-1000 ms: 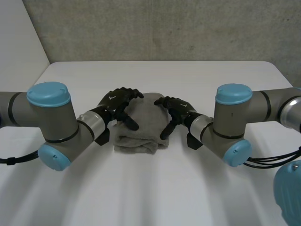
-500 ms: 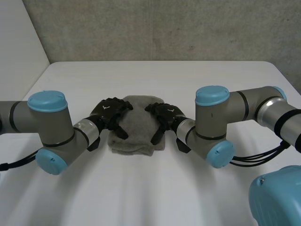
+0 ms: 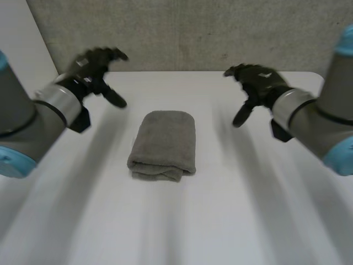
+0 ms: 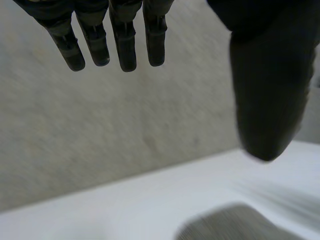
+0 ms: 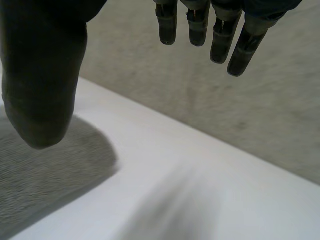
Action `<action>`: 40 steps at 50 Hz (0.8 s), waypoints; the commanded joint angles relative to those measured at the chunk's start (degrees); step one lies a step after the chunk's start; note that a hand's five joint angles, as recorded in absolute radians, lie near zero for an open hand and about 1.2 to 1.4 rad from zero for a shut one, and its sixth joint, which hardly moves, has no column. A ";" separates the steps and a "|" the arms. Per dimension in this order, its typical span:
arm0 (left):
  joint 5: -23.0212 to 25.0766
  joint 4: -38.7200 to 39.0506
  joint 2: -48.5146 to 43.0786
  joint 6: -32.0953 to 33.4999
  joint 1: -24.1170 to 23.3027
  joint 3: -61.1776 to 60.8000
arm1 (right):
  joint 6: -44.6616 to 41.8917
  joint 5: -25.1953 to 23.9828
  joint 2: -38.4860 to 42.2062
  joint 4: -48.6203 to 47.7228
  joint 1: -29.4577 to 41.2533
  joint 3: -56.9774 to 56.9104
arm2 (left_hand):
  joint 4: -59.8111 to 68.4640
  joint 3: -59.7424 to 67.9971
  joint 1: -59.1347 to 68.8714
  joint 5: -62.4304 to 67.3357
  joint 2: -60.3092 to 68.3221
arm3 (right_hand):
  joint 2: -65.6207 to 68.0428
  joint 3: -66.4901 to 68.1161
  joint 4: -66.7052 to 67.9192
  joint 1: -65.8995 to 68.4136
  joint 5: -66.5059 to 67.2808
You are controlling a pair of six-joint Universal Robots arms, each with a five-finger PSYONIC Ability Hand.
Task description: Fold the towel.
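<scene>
Head view: grey towel (image 3: 162,144) folded into a thick oblong, flat on the white table (image 3: 231,221), midway between the arms. Left robot hand (image 3: 92,67) and right robot hand (image 3: 258,83) held up on either side, well apart from the towel, both empty. Left wrist view: fingers (image 4: 125,45) straight, thumb set wide, one towel (image 4: 235,225) end beyond. Right wrist view: same open spread, towel (image 5: 40,185) edge beside the thumb (image 5: 42,90), grey wall (image 5: 225,115) behind.

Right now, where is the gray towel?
In the head view the folded towel lies in the middle of the white table, between the left hand and the right hand, touching neither.
</scene>
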 commanded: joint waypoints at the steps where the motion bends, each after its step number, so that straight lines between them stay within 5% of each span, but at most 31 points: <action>1: -6.80 -2.38 7.99 -0.37 1.05 0.67 | 0.05 0.17 -9.46 -1.14 -7.01 6.08 | -2.88 -2.46 -5.14 -1.56 -3.52 | -3.63 -0.37 -3.42 -1.22 -3.58; 13: -7.25 -11.17 6.43 -0.29 0.96 2.87 | -0.04 0.34 -14.04 -2.72 -10.45 10.31 | -2.88 -2.46 -9.52 -5.93 -7.90 | -3.63 -0.37 -3.42 -1.22 -3.58; 23: -6.90 -12.14 5.37 -0.20 0.52 2.17 | 0.23 3.85 -18.16 -8.78 -10.54 12.42 | -2.88 -2.46 -11.37 -7.78 -9.74 | -3.63 -0.37 -3.42 -1.22 -3.58; 40: -6.72 -12.76 4.84 -0.11 -0.53 2.96 | 0.14 2.98 -19.49 -8.97 -9.84 13.74 | -2.88 -2.46 -11.71 -8.12 -10.08 | -3.63 -0.37 -3.42 -1.22 -3.58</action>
